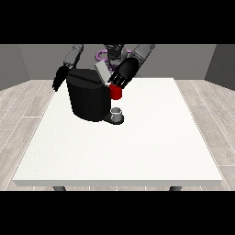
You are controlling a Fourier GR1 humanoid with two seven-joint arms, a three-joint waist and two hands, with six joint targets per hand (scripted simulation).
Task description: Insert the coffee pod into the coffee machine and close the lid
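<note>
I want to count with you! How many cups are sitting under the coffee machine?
1. A small grey cup stands on the base at the front of the black coffee machine, below its red part. The machine's body could hide another behind it.

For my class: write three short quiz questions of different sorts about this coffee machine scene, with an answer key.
1. True or false: the coffee machine's lid is raised.
2. Multiple choice: the small grey cup stands (a) on the machine's base under the red part, (b) at the white table's front edge, (c) on the floor.
3. Short answer: which hand is over the lid and red part?

Key: 1 true. 2 a. 3 the hand at the view's right; the hand at the view's left hangs beside the machine.
</note>
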